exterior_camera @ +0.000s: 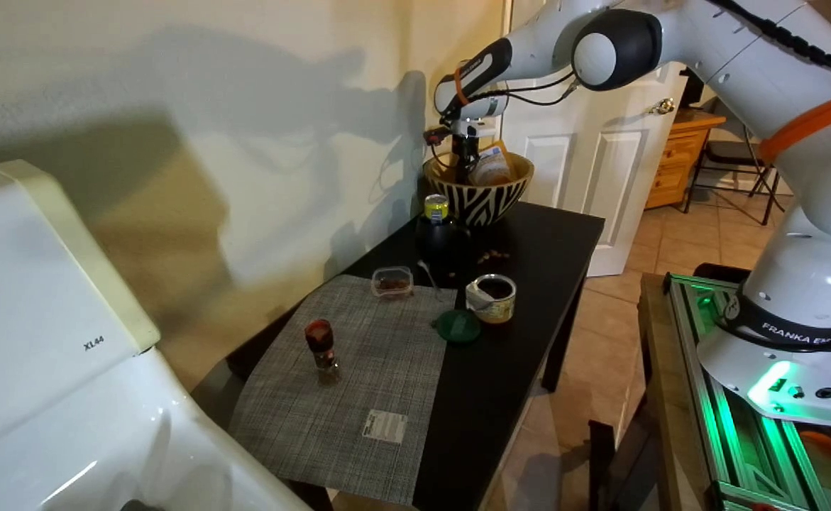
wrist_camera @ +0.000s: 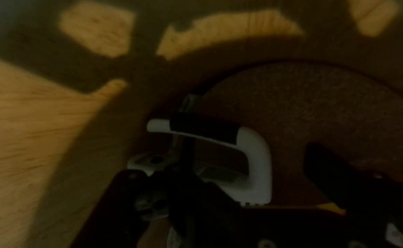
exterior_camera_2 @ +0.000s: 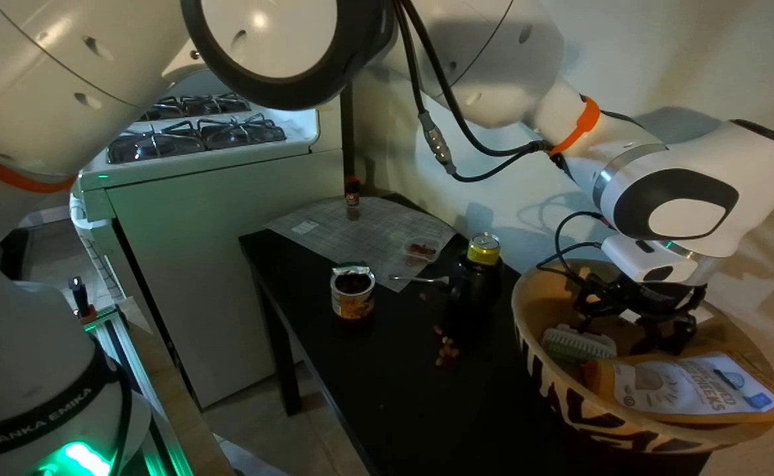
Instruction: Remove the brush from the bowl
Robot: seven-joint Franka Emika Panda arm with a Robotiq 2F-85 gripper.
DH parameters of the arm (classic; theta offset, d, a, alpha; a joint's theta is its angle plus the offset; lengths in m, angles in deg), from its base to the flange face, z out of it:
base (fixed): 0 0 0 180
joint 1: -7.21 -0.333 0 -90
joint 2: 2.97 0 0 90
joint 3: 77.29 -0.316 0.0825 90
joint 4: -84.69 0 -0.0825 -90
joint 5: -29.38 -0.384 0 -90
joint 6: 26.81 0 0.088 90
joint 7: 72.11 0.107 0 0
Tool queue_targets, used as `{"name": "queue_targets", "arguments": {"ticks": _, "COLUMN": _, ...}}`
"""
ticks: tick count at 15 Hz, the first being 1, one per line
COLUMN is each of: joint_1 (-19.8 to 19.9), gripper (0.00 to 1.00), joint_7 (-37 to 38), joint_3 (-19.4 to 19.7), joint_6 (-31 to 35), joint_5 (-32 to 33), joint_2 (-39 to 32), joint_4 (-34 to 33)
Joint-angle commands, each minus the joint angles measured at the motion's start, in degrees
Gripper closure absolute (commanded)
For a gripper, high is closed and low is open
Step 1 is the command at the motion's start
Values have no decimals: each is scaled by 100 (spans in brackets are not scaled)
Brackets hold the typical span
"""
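"Brush (exterior_camera_2: 578, 345), where was it?"

"In the bowl (exterior_camera: 490, 204), near the bag (exterior_camera_2: 687, 390), by the gripper (wrist_camera: 250, 146) but off toward its left finger (wrist_camera: 187, 156) in the wrist view. Long axis ran roughly side to side there, more along the jaws' closing line than across it."

"Was anything held?"

"Nope, spread wide, nothing grasped. That finger overlapped the handle (wrist_camera: 215, 130) in view (through its loop or just over, couldn't tell); the right finger (wrist_camera: 327, 168) stood apart from the brush."

"So the coming move needed what?"

"Probably a twist, so the jaws could close across the handle."

"Pose?"

"Arm (exterior_camera: 756, 64) arched high, gripper pointing down inside the bowl."
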Motion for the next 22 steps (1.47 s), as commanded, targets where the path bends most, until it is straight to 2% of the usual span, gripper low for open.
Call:
{"name": "queue_targets", "arguments": {"ticks": 1, "joint_1": 47, "gripper": 3, "joint_7": -159, "joint_3": -73, "joint_6": -582, "joint_5": 230, "joint_2": -327, "joint_4": -417}}
{"name": "queue_targets", "arguments": {"ticks": 2, "joint_1": 66, "gripper": 5, "joint_7": -253, "joint_3": -81, "joint_6": -754, "joint_5": 274, "joint_2": -356, "joint_4": -501}}
{"name": "queue_targets", "arguments": {"ticks": 3, "joint_1": 103, "gripper": 12, "joint_7": -352, "joint_3": -112, "joint_6": -901, "joint_5": 270, "joint_2": -369, "joint_4": -579}}
{"name": "queue_targets", "arguments": {"ticks": 4, "joint_1": 101, "gripper": 30, "joint_7": -427, "joint_3": -100, "joint_6": -994, "joint_5": 299, "joint_2": -386, "joint_4": -637}}
{"name": "queue_targets", "arguments": {"ticks": 5, "joint_1": 90, "gripper": 31, "joint_7": -506, "joint_3": -83, "joint_6": -1054, "joint_5": 334, "joint_2": -399, "joint_4": -686}}
{"name": "queue_targets", "arguments": {"ticks": 8, "joint_1": 95, "gripper": 57, "joint_7": -655, "joint_3": -40, "joint_6": -1161, "joint_5": 424, "joint_2": -412, "joint_4": -828}}
{"name": "queue_targets", "arguments": {"ticks": 13, "joint_1": 271, "gripper": 95, "joint_7": -916, "joint_3": -112, "joint_6": -1411, "joint_5": 335, "joint_2": -392, "joint_4": -1028}}
{"name": "queue_targets", "arguments": {"ticks": 14, "joint_1": 299, "gripper": 97, "joint_7": -937, "joint_3": -104, "joint_6": -1472, "joint_5": 333, "joint_2": -385, "joint_4": -1074}}
{"name": "queue_targets", "arguments": {"ticks": 18, "joint_1": 434, "gripper": 93, "joint_7": -1201, "joint_3": -160, "joint_6": -1497, "joint_5": 107, "joint_2": -41, "joint_4": -901}}
{"name": "queue_targets", "arguments": {"ticks": 19, "joint_1": 483, "gripper": 94, "joint_7": -1274, "joint_3": -209, "joint_6": -1438, "joint_5": -32, "joint_2": 122, "joint_4": -790}}
{"name": "queue_targets", "arguments": {"ticks": 20, "joint_1": 520, "gripper": 100, "joint_7": -1344, "joint_3": -245, "joint_6": -1404, "joint_5": -155, "joint_2": 236, "joint_4": -737}}
{"name": "queue_targets", "arguments": {"ticks": 22, "joint_1": 531, "gripper": 100, "joint_7": -1523, "joint_3": -268, "joint_6": -1260, "joint_5": -316, "joint_2": 481, "joint_4": -591}}
